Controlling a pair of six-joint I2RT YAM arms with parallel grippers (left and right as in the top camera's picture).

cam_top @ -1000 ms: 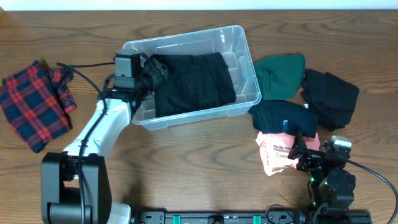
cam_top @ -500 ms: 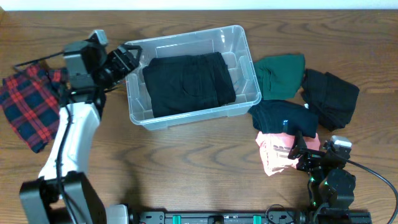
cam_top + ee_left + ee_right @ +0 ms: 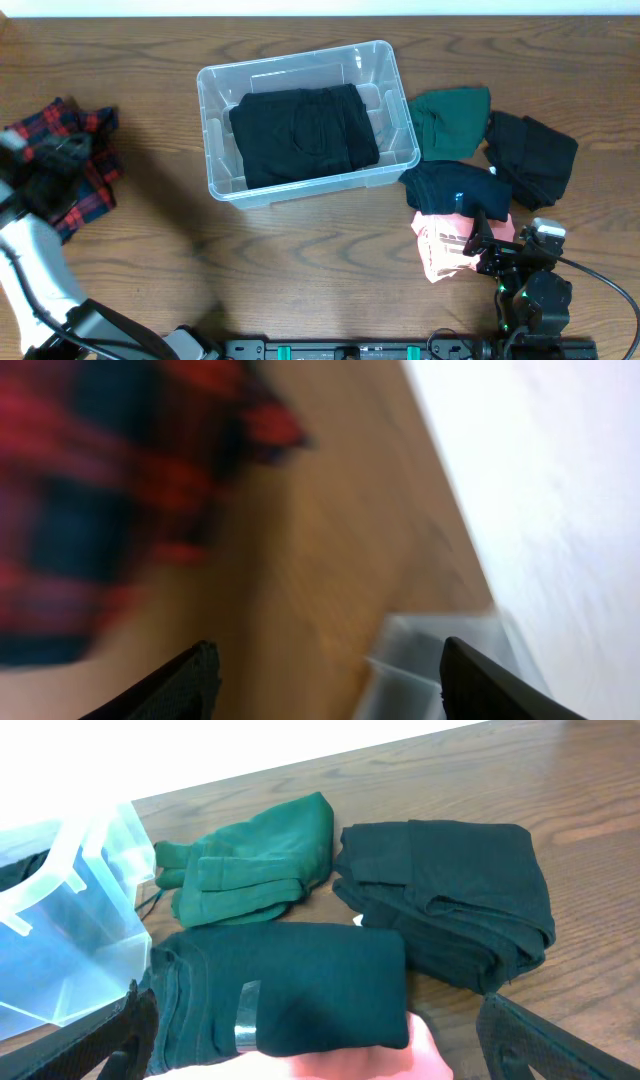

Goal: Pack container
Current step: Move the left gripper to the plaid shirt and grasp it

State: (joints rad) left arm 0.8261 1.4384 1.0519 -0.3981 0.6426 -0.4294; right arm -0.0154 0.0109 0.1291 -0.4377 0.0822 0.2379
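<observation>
My left gripper (image 3: 330, 675) hangs spread and empty over the one plaid cloth (image 3: 98, 185) by the left edge. The one container (image 3: 213, 130) sits back-centre, well to its right, with one black garment (image 3: 300, 135) inside. The right gripper (image 3: 330, 1050) gapes empty too, near the right edge, above one pink top (image 3: 438, 255), two dark tops (image 3: 530, 150) and one green top (image 3: 450, 120).

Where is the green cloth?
In the overhead view, the green cloth lies on the table just right of the container, next to a folded black garment.

You have a brown wood-grain tabletop (image 3: 300, 250) filling your overhead view, evenly lit, with a plain white strip (image 3: 320, 6) running along its far edge.
</observation>
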